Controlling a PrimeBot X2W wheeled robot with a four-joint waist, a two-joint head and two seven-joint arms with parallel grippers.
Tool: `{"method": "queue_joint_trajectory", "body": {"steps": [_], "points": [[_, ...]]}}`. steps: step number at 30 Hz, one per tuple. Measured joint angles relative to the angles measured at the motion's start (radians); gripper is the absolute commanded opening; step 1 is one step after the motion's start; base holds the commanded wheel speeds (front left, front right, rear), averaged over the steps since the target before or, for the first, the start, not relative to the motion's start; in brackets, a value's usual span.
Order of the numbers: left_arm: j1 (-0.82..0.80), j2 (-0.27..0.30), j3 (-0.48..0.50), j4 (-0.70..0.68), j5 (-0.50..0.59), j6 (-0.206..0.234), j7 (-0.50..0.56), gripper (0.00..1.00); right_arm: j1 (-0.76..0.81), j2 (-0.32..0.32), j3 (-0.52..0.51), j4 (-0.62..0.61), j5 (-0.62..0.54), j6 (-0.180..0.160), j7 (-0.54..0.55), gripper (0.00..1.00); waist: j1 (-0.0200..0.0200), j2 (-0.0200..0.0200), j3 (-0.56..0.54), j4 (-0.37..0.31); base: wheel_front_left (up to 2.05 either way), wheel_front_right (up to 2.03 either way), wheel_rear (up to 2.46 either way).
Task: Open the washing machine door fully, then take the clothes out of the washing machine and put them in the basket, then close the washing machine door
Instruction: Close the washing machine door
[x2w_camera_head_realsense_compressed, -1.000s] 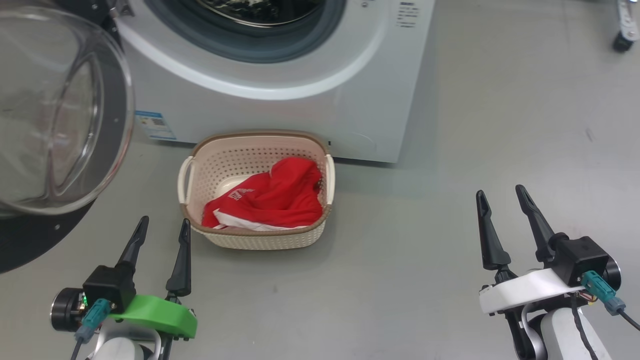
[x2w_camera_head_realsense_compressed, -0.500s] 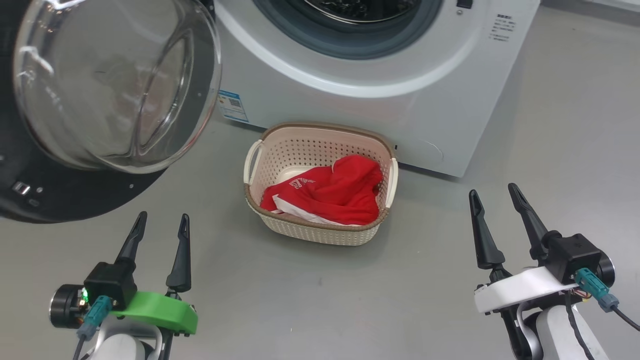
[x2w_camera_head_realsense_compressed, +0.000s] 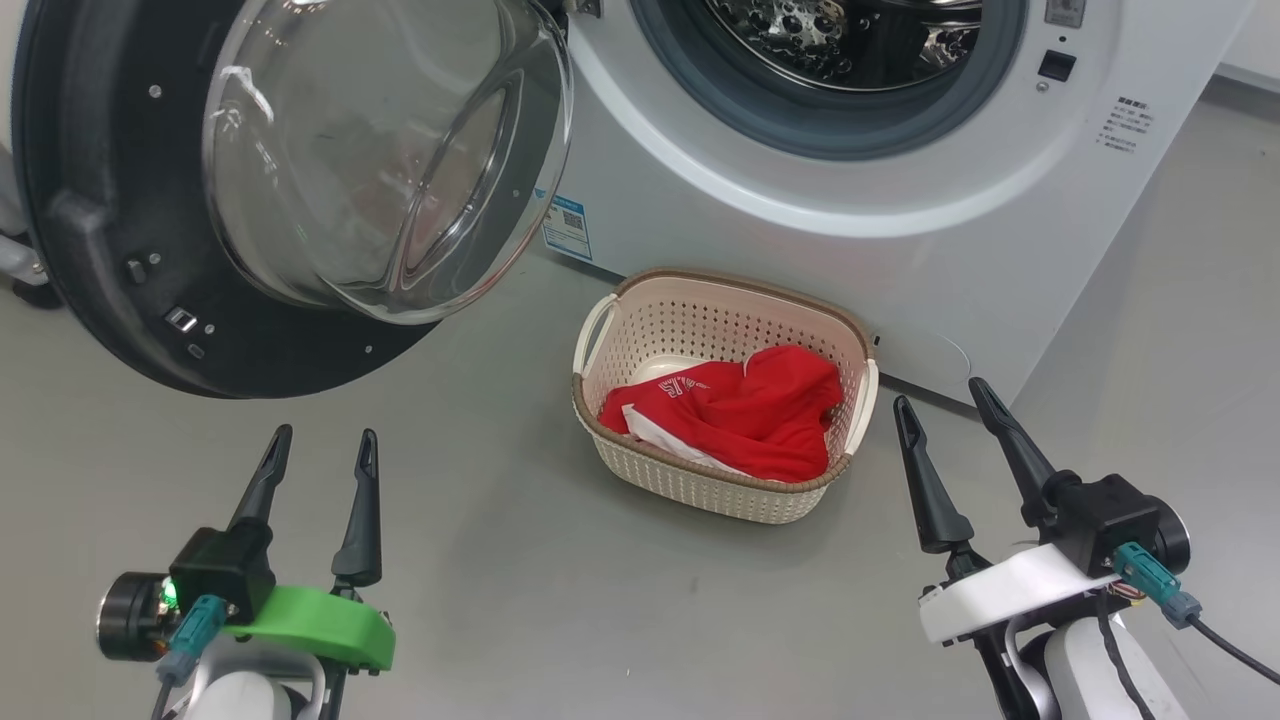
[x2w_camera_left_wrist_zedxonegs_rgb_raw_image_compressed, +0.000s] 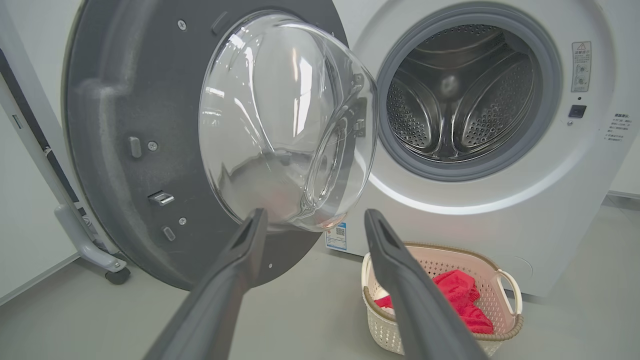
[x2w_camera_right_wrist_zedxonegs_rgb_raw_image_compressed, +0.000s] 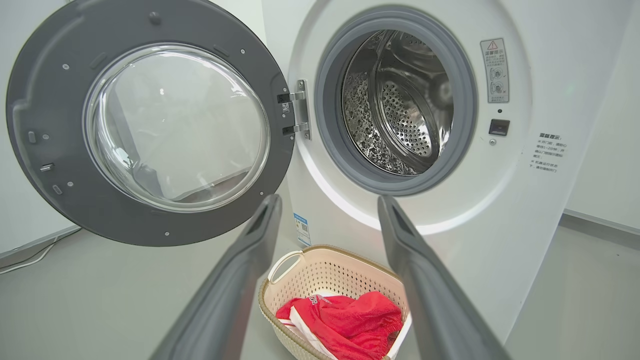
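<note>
The white washing machine (x2w_camera_head_realsense_compressed: 900, 250) stands ahead with its door (x2w_camera_head_realsense_compressed: 100, 250) swung wide to the left, glass bowl bulging toward me. Its steel drum (x2w_camera_left_wrist_zedxonegs_rgb_raw_image_compressed: 460, 100) looks bare inside. On the floor before it sits the cream basket (x2w_camera_head_realsense_compressed: 640, 300) holding red clothes (x2w_camera_head_realsense_compressed: 750, 415) with white trim. My left gripper (x2w_camera_head_realsense_compressed: 320, 450) is open at the lower left, below the door. My right gripper (x2w_camera_head_realsense_compressed: 945, 400) is open at the lower right, just right of the basket. In the wrist views, the left gripper (x2w_camera_left_wrist_zedxonegs_rgb_raw_image_compressed: 312, 217) and right gripper (x2w_camera_right_wrist_zedxonegs_rgb_raw_image_compressed: 330, 202) both stand empty.
Grey floor surrounds the basket. A white wheeled stand leg (x2w_camera_left_wrist_zedxonegs_rgb_raw_image_compressed: 95, 250) sits behind the door at the left. A blue label (x2w_camera_head_realsense_compressed: 568, 222) marks the machine's lower front. A white wall rises to the right of the machine.
The head camera has swung left and up, so the door, machine and basket slid right in the picture. Both grippers keep their open stance.
</note>
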Motion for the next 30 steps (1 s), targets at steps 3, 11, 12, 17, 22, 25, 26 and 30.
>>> {"method": "queue_joint_trajectory", "body": {"steps": [3,11,12,17,22,25,26,30], "points": [[0.007,0.0,0.005,-0.005,0.0,0.003,0.0,1.0,0.0,0.0,0.008,0.001,0.001,0.0,0.0,1.0,0.0,0.0,-0.011,0.014,0.0,0.0,0.0],[0.02,0.0,0.015,-0.012,-0.002,0.01,0.0,1.0,0.0,0.0,0.025,0.01,0.001,0.008,0.0,1.0,0.0,0.0,-0.025,0.027,0.0,0.0,0.0],[0.02,0.0,0.016,-0.014,-0.002,0.01,0.0,1.0,0.001,0.0,0.026,0.011,0.001,0.008,0.0,1.0,0.0,0.0,-0.026,0.027,0.0,0.0,0.0],[0.02,0.0,0.015,-0.021,-0.002,0.01,0.0,1.0,0.001,0.0,0.029,0.012,0.001,0.008,0.0,1.0,0.0,0.0,-0.028,0.028,0.0,0.0,0.0],[0.026,0.0,0.015,-0.025,-0.002,0.01,0.0,1.0,0.001,0.0,0.029,0.013,0.001,0.008,0.0,1.0,0.0,0.0,-0.028,0.027,0.0,0.0,0.0],[0.031,0.0,0.015,-0.027,-0.002,0.01,0.0,1.0,0.001,0.0,0.029,0.014,0.002,0.008,0.0,1.0,0.0,0.0,-0.028,0.027,0.0,0.0,0.0],[0.033,0.0,0.015,-0.027,-0.002,0.01,0.0,1.0,0.001,0.0,0.028,0.014,0.002,0.008,0.0,1.0,0.0,0.0,-0.027,0.026,0.0,0.0,0.0],[0.037,0.0,0.016,-0.029,-0.002,0.01,0.0,1.0,0.001,0.0,0.027,0.014,0.002,0.008,0.0,1.0,0.0,0.0,-0.027,0.026,0.0,0.0,0.0]]}}
